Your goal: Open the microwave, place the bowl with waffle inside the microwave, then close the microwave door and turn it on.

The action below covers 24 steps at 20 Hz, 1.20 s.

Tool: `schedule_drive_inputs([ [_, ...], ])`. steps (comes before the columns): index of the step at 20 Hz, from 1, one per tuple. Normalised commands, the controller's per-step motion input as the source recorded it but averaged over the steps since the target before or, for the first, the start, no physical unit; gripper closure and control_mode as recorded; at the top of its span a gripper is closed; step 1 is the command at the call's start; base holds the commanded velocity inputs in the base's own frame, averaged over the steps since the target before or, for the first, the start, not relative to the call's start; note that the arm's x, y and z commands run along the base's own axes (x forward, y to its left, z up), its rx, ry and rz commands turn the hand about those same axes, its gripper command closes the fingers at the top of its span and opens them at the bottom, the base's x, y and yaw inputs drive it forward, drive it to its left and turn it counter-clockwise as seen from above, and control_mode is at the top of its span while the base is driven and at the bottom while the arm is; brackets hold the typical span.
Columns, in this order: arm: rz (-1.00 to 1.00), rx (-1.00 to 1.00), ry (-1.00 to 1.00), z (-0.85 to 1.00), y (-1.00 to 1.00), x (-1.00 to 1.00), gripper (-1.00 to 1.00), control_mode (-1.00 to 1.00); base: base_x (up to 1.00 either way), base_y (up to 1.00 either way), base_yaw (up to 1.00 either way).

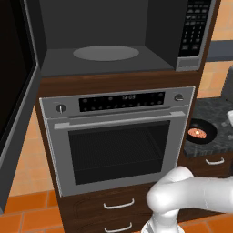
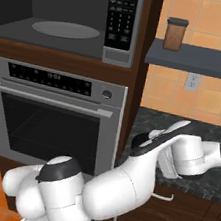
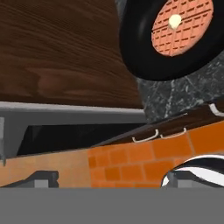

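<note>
The microwave [image 1: 113, 59] stands open above the oven, its dark interior and round glass turntable [image 1: 105, 52] bare. The microwave door [image 1: 13, 113] is swung out at the far left. On the dark counter to the right of the oven sits the black bowl with waffle [image 1: 200, 132]. In the hand view the bowl [image 3: 140, 52] lies at the upper right with the orange waffle [image 3: 181, 26] in it. My gripper [image 3: 116, 179] is open, its fingertips [image 3: 41, 178] wide apart with nothing between them, apart from the bowl. In the right base view my arm [image 2: 191, 156] hides the bowl.
The keypad panel [image 2: 121, 15] is at the microwave's right. A steel oven [image 1: 118, 136] with a bar handle sits below, drawers [image 1: 118, 205] beneath it. A brown jar [image 2: 175, 34] stands on a shelf above the speckled counter [image 2: 151, 121].
</note>
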Motion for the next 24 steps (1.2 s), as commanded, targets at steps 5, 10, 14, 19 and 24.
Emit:
schedule_drive_inputs([
  [5,0.00,0.02,0.00,-0.52,-0.42,0.48,-1.00,-1.00,0.00,0.00,0.00],
  [10,0.00,0.04,0.04,-0.42,-0.42,0.48,-1.00,-1.00,0.00,0.00,0.00],
  [14,0.00,0.01,0.11,-0.39,-0.03,0.34,-1.00,-1.00,0.00,0.00,0.00],
  [19,0.00,0.00,0.12,-0.40,-0.01,0.45,-1.00,-1.00,0.00,0.00,0.00],
  [24,0.00,0.03,0.09,-0.40,-0.23,0.42,-1.00,-1.00,0.00,0.00,0.00],
])
